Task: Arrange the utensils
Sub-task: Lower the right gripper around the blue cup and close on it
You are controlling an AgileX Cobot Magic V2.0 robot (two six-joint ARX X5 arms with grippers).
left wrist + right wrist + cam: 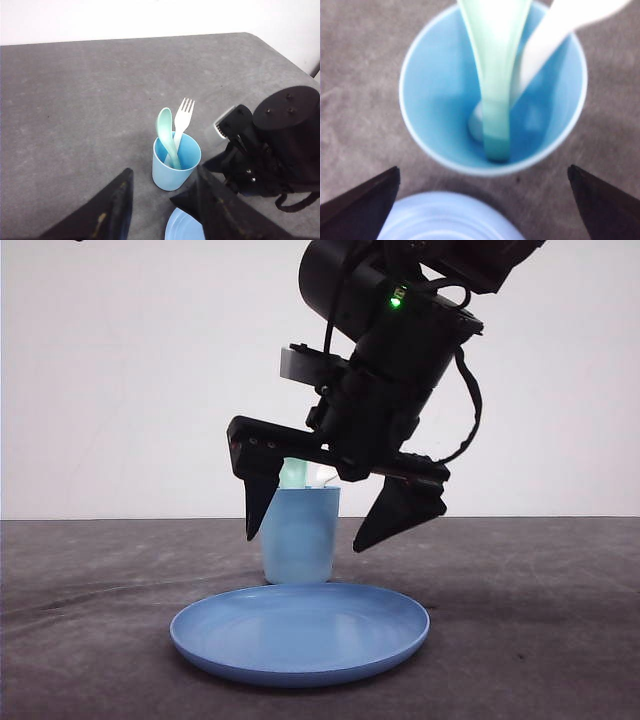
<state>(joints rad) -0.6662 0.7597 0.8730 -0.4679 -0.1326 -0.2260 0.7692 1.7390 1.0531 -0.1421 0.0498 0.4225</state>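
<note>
We see the spoon (165,131) and fork (182,117) both standing in the cup (175,167), so sorting looks done; next we judge a clear retreat upward. Our right gripper (318,528) hangs wide and empty over the cup, our left gripper (162,200) likewise wide, above the desk (75,100).

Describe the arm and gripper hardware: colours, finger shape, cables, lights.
The right gripper is matte black with tapered, wedge-shaped fingers, screw holes along the finger bar, a lit green LED, a grey block on the wrist and looping black cables. The left gripper also has black wedge fingers.
</note>
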